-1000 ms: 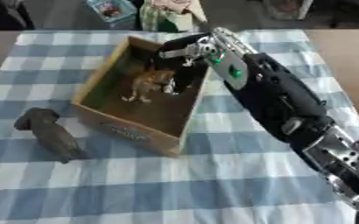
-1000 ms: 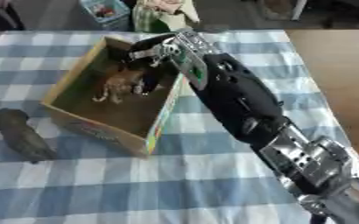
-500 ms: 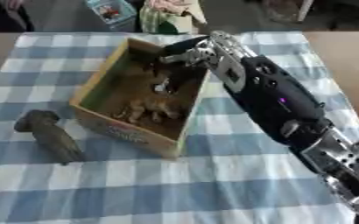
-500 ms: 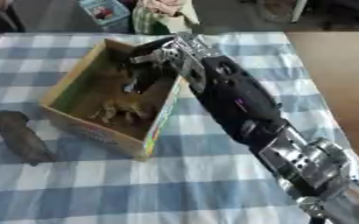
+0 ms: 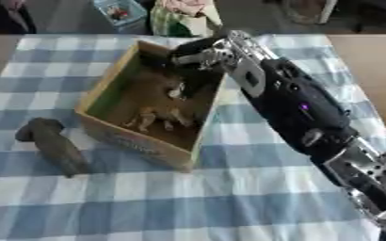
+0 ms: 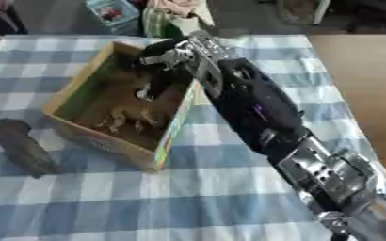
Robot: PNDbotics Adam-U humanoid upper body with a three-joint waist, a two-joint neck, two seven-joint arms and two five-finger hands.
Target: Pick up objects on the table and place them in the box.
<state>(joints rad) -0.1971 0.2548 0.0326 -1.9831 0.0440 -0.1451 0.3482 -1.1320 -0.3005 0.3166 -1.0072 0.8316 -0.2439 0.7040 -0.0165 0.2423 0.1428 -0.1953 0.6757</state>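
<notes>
- The placing step looks done — a tan animal figure [image 5: 162,117] lies inside the box [image 5: 130,140].
- Next calls for lifting clear and crossing to the dark figure [image 5: 52,146], on the checked cloth [image 5: 229,202] just left of the box.
- The right hand [image 5: 198,55] hangs over the box's far end, arm stretched diagonally, fingers slack, holding nothing.

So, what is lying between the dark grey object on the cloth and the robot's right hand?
The box lies between them: its near-left wall, then the small tan animal figure on its floor. The dark grey object rests outside on the checked cloth; the right hand hangs over the box's far end. Left eye view.
</notes>
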